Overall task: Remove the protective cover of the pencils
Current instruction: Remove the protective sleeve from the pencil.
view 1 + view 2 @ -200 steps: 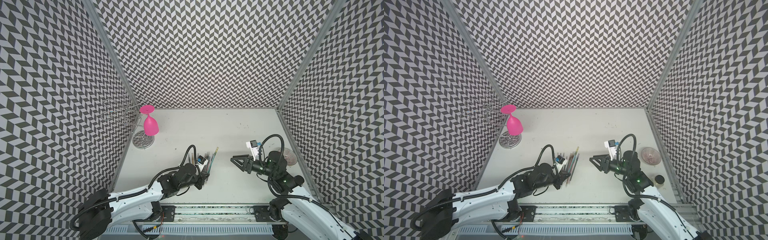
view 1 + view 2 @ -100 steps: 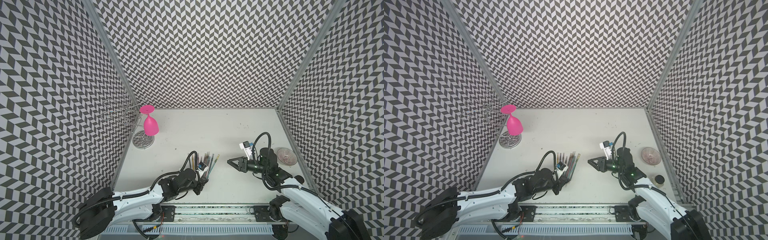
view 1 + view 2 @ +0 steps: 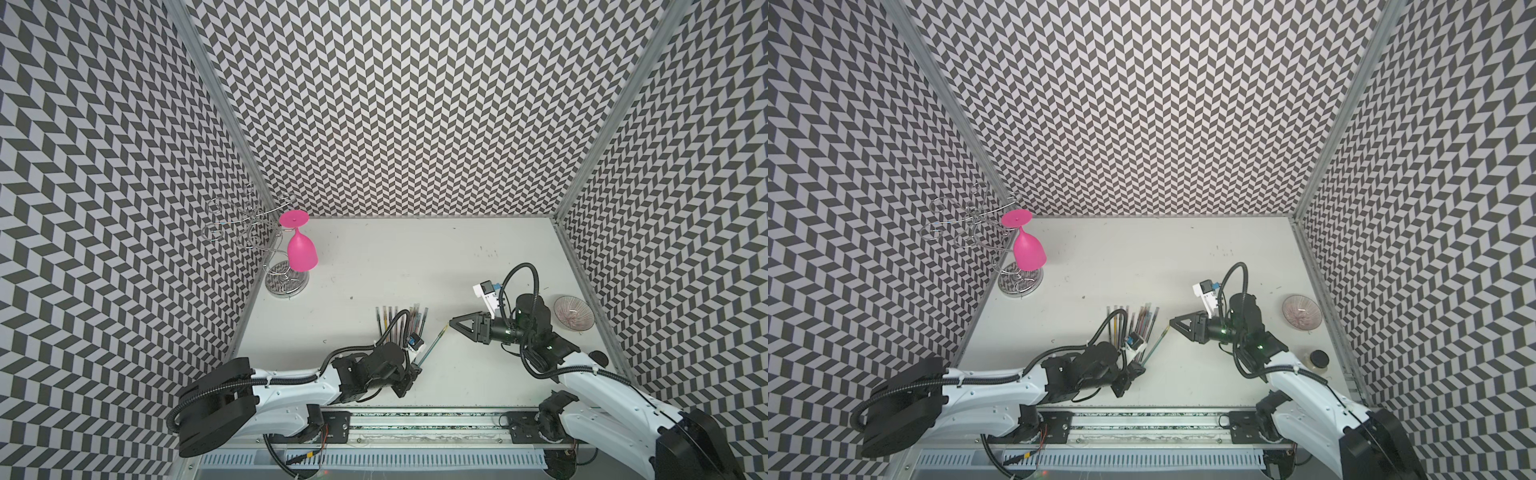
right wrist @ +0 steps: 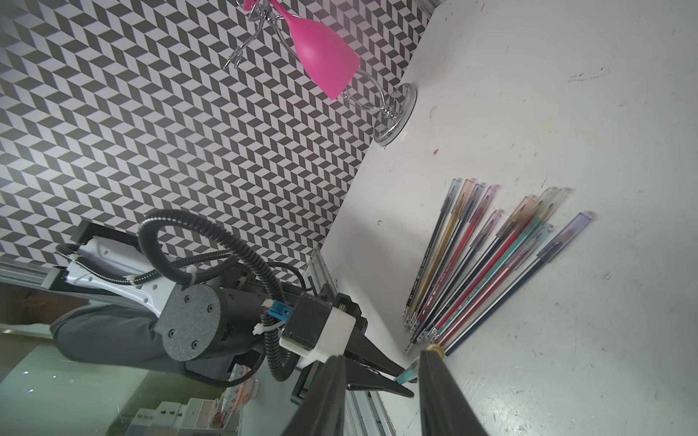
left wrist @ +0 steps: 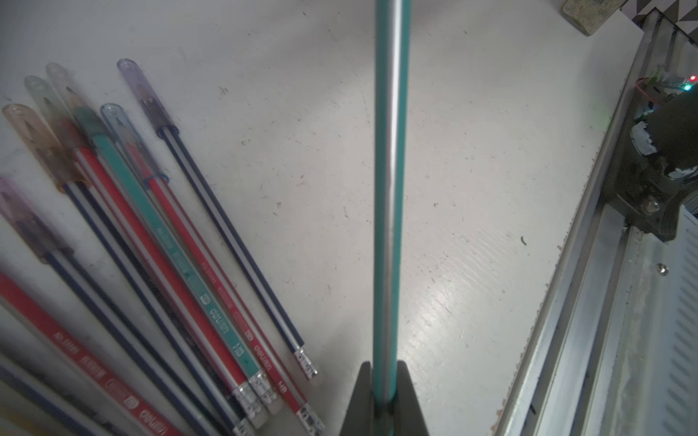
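Chevron-walled counter (image 3: 415, 257). Our left tool (image 5: 384, 381) clamped a teal pencil (image 5: 389, 188); right tool (image 3: 454, 326), half-open, neared its cap (image 4: 435, 347). We advised centring, then pulling straight.

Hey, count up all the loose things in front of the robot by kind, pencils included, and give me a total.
Pencils: 11, including the held pencil
Pink glass: 1
Wire rack: 1
Glass bowl: 1
Small jar: 1
Total: 15
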